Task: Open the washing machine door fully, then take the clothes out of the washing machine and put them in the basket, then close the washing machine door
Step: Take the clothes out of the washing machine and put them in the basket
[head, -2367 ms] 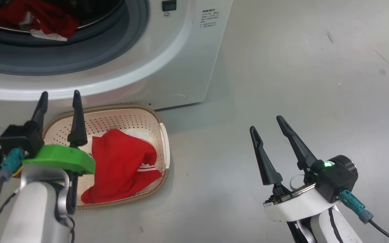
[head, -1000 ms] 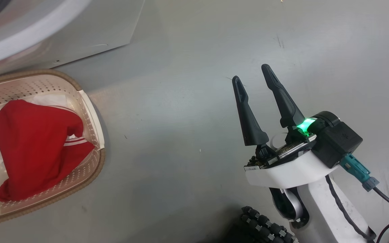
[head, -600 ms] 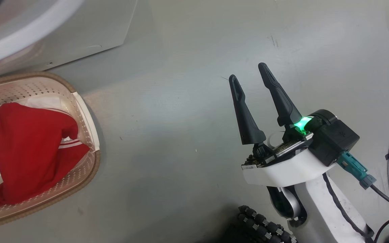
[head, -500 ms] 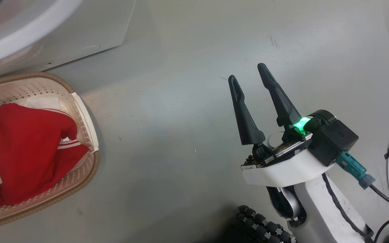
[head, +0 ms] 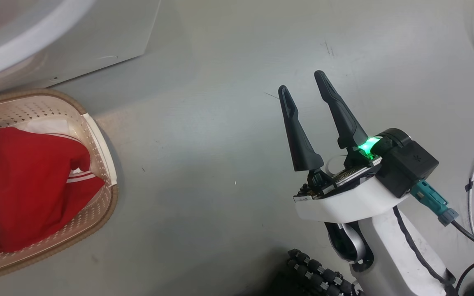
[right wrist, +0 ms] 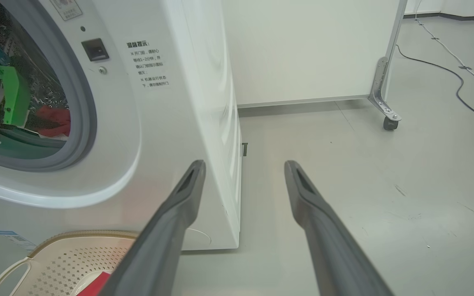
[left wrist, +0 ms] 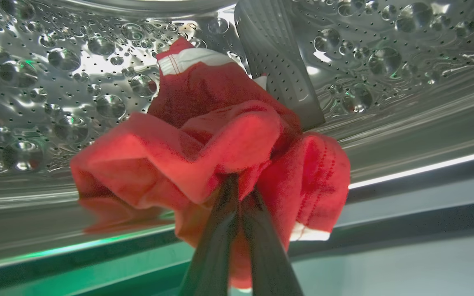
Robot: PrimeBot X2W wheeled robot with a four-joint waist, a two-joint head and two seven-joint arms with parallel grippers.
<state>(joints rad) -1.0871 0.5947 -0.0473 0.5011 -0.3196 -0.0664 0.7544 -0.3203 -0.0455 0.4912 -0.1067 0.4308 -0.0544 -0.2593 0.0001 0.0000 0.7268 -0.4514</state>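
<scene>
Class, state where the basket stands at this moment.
In the head view the basket stands on the floor at the far left, in front of the washing machine, holding a red garment.

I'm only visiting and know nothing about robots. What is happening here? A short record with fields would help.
Left claw: shut on the gripped garment, red cloth inside the steel drum
Right claw: open, holding nothing, over the grey floor
Washing machine: white front-loader, opening uncovered
Basket: on the floor in front of the machine
Basket garment: red with white stripes, lying inside the basket
Stage: one piece in the basket, another gripped in the drum
</scene>
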